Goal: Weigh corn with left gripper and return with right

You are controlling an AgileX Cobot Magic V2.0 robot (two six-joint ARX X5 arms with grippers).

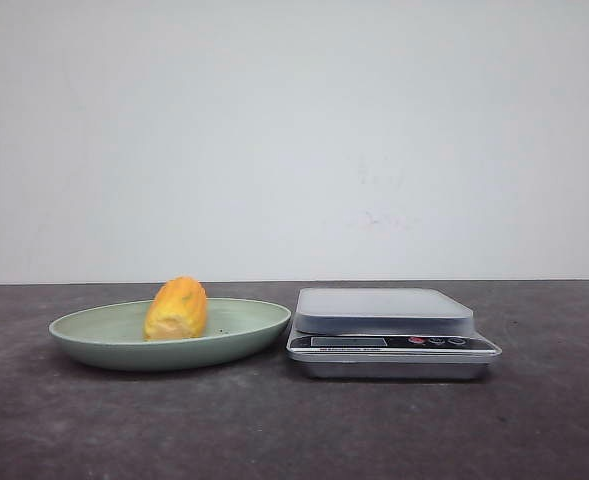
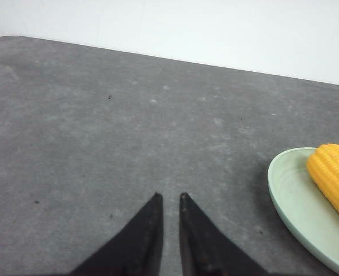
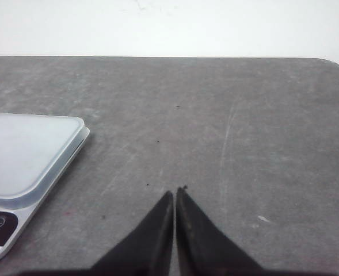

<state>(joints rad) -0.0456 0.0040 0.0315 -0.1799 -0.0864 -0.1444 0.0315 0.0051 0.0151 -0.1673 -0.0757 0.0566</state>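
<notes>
The corn (image 1: 177, 309) is a short yellow-orange cob lying in a pale green plate (image 1: 94, 330) at the left of the table. In the left wrist view the corn (image 2: 333, 175) and the plate's rim (image 2: 284, 195) show at the edge, off to one side of my left gripper (image 2: 170, 196). Its jaws stand nearly together with a narrow gap and hold nothing, over bare table. My right gripper (image 3: 175, 191) is shut and empty over bare table beside the scale (image 3: 25, 155). Neither gripper shows in the front view.
A silver kitchen scale (image 1: 384, 312) with a grey platform and a front button panel stands just right of the plate. The dark grey table ends at a white wall behind.
</notes>
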